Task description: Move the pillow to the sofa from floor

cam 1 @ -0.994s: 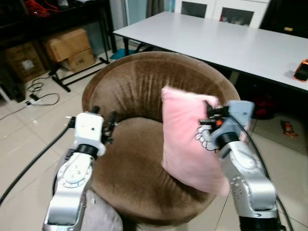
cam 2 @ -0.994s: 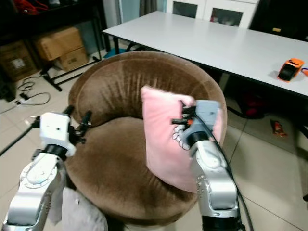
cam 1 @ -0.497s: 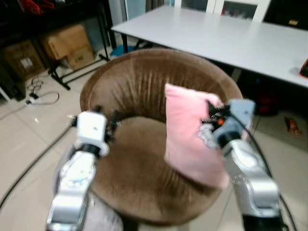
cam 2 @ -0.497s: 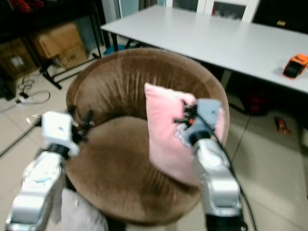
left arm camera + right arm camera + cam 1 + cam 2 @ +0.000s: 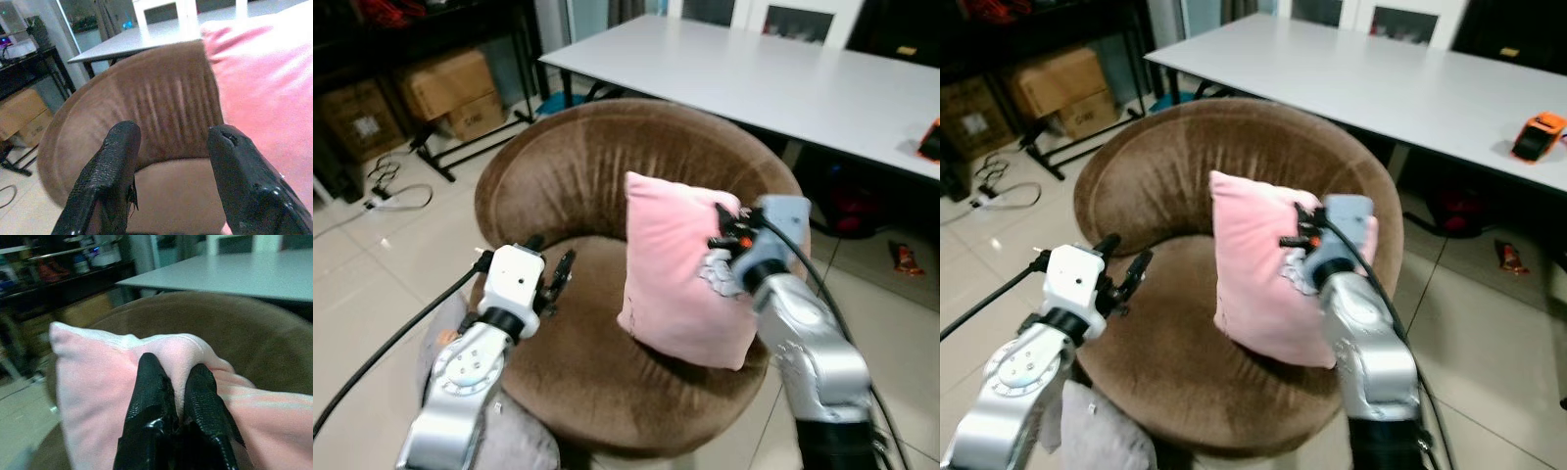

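pink pillow (image 5: pixel 680 269) upright on brown sofa (image 5: pixel 578 166)

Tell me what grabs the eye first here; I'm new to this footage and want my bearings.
The pink pillow stands upright on the seat of the round brown sofa chair, pinched at its upper edge by the right gripper. The left gripper hovers open over the seat's left side, beside the pillow. Behind the chair runs a long white table.

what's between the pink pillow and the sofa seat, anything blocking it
Nothing visible. The right gripper is shut on the pink pillow, which stands upright over the brown sofa with its lower edge at the seat cushion. The seat below it is bare, and the left gripper is off to the side, open.
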### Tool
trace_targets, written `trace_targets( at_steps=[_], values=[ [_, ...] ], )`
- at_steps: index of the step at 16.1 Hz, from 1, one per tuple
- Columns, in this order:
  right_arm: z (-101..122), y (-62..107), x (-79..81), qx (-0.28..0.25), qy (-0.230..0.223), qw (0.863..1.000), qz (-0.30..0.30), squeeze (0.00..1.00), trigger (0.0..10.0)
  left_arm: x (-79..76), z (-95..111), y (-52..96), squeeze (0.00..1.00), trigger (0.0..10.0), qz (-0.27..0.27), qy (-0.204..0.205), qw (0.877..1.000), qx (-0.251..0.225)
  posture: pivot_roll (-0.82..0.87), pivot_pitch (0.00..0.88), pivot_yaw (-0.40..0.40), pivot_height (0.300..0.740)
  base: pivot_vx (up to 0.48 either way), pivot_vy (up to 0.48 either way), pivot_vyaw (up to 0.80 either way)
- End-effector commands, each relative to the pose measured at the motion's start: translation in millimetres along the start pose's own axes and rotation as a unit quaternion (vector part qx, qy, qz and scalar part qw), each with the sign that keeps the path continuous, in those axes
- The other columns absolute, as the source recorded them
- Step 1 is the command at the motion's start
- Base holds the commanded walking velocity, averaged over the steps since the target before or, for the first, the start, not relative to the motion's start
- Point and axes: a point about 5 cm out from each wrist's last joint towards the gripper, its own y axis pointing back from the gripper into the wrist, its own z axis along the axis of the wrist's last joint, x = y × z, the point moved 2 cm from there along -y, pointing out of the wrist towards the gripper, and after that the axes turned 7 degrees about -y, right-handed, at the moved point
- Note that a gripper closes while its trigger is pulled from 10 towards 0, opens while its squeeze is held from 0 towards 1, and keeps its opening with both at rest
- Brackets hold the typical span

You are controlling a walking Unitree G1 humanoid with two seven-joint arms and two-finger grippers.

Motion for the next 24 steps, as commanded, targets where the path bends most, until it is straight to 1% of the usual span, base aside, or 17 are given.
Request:
trace_targets(
  at_steps=[1,4,5,8,10,11,13,14,15,16,17,18,20,21,22,23,24],
  values=[
    [6,-11.8,18.2,0.000,-0.007,1.000,0.021,0.00,10.0,4.2,2,4.2,0.00,10.0,-0.005,-0.003,1.000,0.000,-0.08,0.000,0.016,0.740,0.000,0.000,0.00],
    [-1,-24.6,25.8,0.022,-0.016,1.000,0.012,0.00,10.0,3.7,0,8.4,0.00,10.0,-0.016,-0.005,1.000,0.007,-0.08,0.000,0.011,0.740,0.000,0.000,0.00],
    [-7,-38.9,34.8,0.045,-0.047,0.998,0.008,0.00,10.0,-0.1,-2,13.3,0.00,10.0,-0.035,-0.008,0.999,0.015,-0.06,0.000,0.006,0.740,0.000,0.000,0.00],
    [-11,-60.1,45.8,0.074,-0.109,0.991,0.000,0.00,10.0,-6.0,-2,21.2,0.00,10.0,-0.057,-0.010,0.998,0.023,-0.04,0.000,-0.004,0.740,0.000,0.000,0.00],
    [-8,-68.8,49.5,0.076,-0.140,0.987,-0.002,0.00,10.0,-6.4,-3,25.1,0.00,10.0,-0.060,-0.011,0.998,0.027,-0.03,0.000,-0.013,0.740,0.000,0.000,0.00],
    [-4,-77.5,47.3,0.069,-0.179,0.981,-0.025,0.00,10.0,-5.9,-4,27.7,0.00,10.0,-0.061,-0.012,0.998,0.030,-0.02,0.000,-0.016,0.740,0.000,0.000,0.00],
    [-3,-84.4,32.1,0.057,-0.216,0.971,-0.083,0.00,10.0,-5.8,-4,29.0,0.00,10.0,-0.062,-0.014,0.997,0.033,-0.02,0.000,-0.021,0.740,0.000,0.000,0.00],
    [-4,-86.0,26.3,0.054,-0.230,0.966,-0.102,0.00,10.0,-5.8,-4,29.4,0.00,10.0,-0.063,-0.014,0.997,0.034,-0.02,0.000,-0.021,0.740,0.000,0.000,0.00],
    [-4,-87.8,16.8,0.049,-0.256,0.957,-0.125,0.00,10.0,-5.8,-4,29.9,0.00,10.0,-0.064,-0.014,0.997,0.035,-0.02,0.000,-0.022,0.740,0.000,0.000,0.00],
    [-4,-87.8,16.8,0.049,-0.256,0.957,-0.125,0.00,10.0,-5.8,-4,29.9,0.00,10.0,-0.064,-0.014,0.997,0.035,-0.02,0.000,-0.022,0.740,0.000,0.000,0.00],
    [-4,-88.8,9.1,0.044,-0.278,0.949,-0.141,0.00,10.0,-6.0,-3,30.2,0.00,10.0,-0.064,-0.015,0.997,0.036,-0.02,0.000,-0.022,0.740,0.000,0.000,0.00],
    [-7,-87.6,-15.6,0.034,-0.319,0.927,-0.193,0.00,10.0,-6.6,-3,30.3,0.00,10.0,-0.069,-0.015,0.997,0.036,-0.02,0.000,-0.019,0.740,0.000,0.000,0.00],
    [-16,-83.4,-34.3,0.048,-0.327,0.912,-0.244,0.00,10.0,-7.4,-3,29.6,0.00,10.0,-0.076,-0.015,0.996,0.037,-0.02,0.000,-0.016,0.740,0.000,0.000,0.00],
    [-28,-78.3,-45.2,0.073,-0.306,0.906,-0.284,0.00,10.0,-9.4,-3,28.2,0.00,10.0,-0.085,-0.015,0.996,0.037,-0.02,0.000,-0.016,0.740,0.000,0.000,0.00],
    [-31,-77.1,-46.9,0.078,-0.301,0.905,-0.289,0.60,10.0,-10.4,-3,27.7,0.00,10.0,-0.091,-0.014,0.995,0.037,-0.02,0.000,-0.014,0.740,0.000,0.000,0.00],
    [-31,-78.0,-46.6,0.075,-0.301,0.907,-0.285,1.00,10.0,-11.5,-3,27.1,0.00,10.0,-0.096,-0.014,0.995,0.037,-0.02,0.000,-0.014,0.740,0.000,0.000,0.00],
    [-28,-79.9,-45.0,0.066,-0.308,0.907,-0.279,1.00,10.0,-11.5,-3,26.8,0.00,10.0,-0.097,-0.015,0.995,0.037,-0.02,0.000,-0.014,0.740,0.000,0.000,0.00]
  ],
)
